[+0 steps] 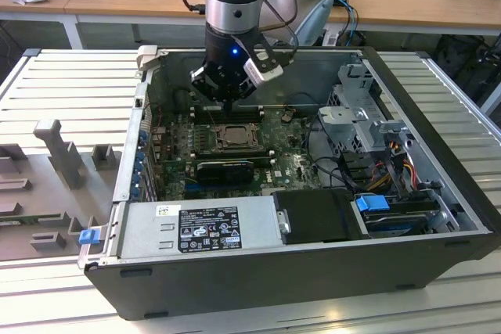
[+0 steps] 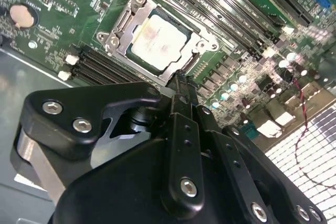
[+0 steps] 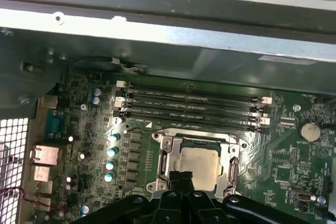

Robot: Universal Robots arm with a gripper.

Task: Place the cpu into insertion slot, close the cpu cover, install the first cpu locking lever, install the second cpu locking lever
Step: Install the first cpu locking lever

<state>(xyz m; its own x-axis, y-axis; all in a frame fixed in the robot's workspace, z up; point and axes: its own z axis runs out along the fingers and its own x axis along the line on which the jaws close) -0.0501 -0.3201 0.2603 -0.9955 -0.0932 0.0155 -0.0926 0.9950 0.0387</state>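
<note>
Both fingers of the pincer (image 2: 181, 83) meet, empty, at the edge of the insertion slot (image 2: 174, 16), cpu (image 2: 159, 39) seated under the cpu cover (image 2: 137, 19); any pressing here should probably be slow and square.

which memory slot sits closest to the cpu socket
The end memory slot bordering the insertion slot; the others lie beyond it, toward the case wall.
</note>
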